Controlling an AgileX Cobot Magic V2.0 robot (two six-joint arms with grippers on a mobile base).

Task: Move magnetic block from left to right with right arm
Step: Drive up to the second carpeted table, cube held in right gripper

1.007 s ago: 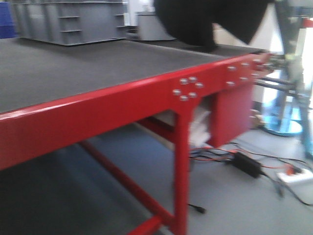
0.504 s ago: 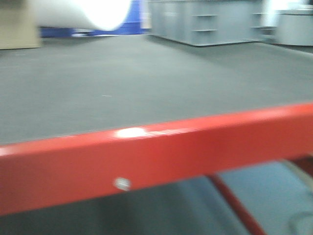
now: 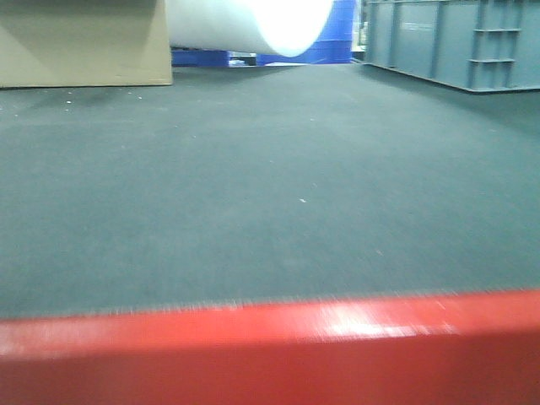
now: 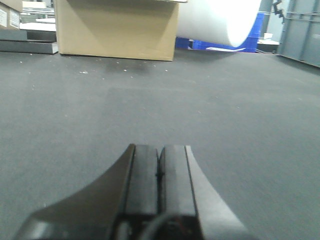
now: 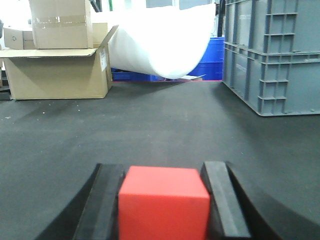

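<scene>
In the right wrist view the magnetic block (image 5: pixel 164 202), a plain bright-red cube, sits between the two black fingers of my right gripper (image 5: pixel 162 168), which is shut on it, high over the dark mat (image 5: pixel 160 125). Of the right arm only this gripper shows. My left gripper (image 4: pixel 159 147) is shut with its pads pressed together and nothing between them, well above the mat (image 4: pixel 160 100). Neither the block nor any gripper appears in the front view.
A red table edge (image 3: pixel 270 350) borders the mat in front. At the far side stand a cardboard box (image 3: pixel 84 42), a big white roll (image 3: pixel 253 21), blue crates (image 5: pixel 210 62) and a grey plastic crate (image 5: pixel 272 55).
The front view has swung from the table's corner and legs, along the red edge, to the mat with the box and white roll. It is less blurred now.
</scene>
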